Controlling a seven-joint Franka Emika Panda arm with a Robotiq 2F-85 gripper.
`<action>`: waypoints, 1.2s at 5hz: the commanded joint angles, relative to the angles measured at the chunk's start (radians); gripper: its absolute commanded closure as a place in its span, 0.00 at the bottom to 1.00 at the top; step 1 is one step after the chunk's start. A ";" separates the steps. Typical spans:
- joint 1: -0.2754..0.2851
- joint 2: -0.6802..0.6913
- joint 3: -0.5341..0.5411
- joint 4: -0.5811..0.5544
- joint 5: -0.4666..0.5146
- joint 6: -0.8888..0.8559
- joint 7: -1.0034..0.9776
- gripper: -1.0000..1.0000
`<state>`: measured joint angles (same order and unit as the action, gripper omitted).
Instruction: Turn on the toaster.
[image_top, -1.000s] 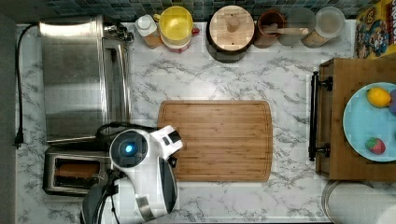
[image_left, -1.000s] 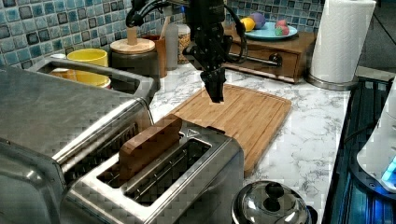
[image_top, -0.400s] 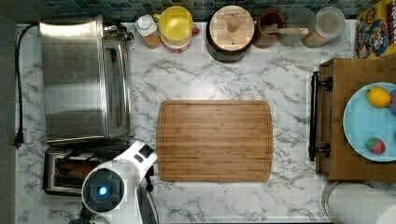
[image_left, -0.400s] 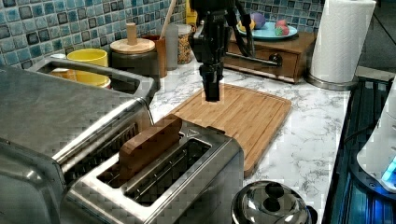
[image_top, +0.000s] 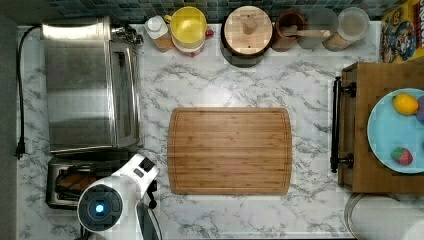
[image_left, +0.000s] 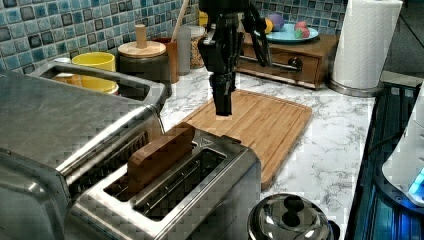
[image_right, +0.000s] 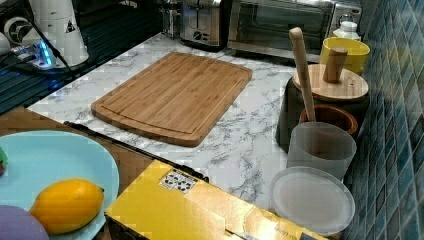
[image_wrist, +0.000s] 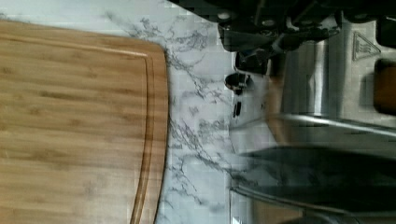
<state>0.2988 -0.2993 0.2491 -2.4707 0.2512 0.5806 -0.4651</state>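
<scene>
The fingers of the gripper (image_left: 222, 107) are nearly closed; it points down just beyond the toaster (image_left: 180, 192). The toaster holds a brown slice (image_left: 160, 155) and sits beside the cutting board (image_top: 230, 150), against the toaster oven (image_top: 87, 85).

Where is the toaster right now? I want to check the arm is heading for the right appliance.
The toaster sits at the top view's lower left, just below the toaster oven and left of the cutting board, with the arm partly over it.
</scene>
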 joint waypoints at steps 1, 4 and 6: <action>0.009 -0.013 -0.036 0.044 0.147 0.004 -0.019 1.00; -0.010 0.065 0.012 0.060 0.087 0.034 0.048 1.00; -0.046 0.151 0.042 0.096 0.009 -0.001 0.111 1.00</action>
<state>0.2720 -0.1626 0.2910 -2.4648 0.2786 0.5889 -0.4590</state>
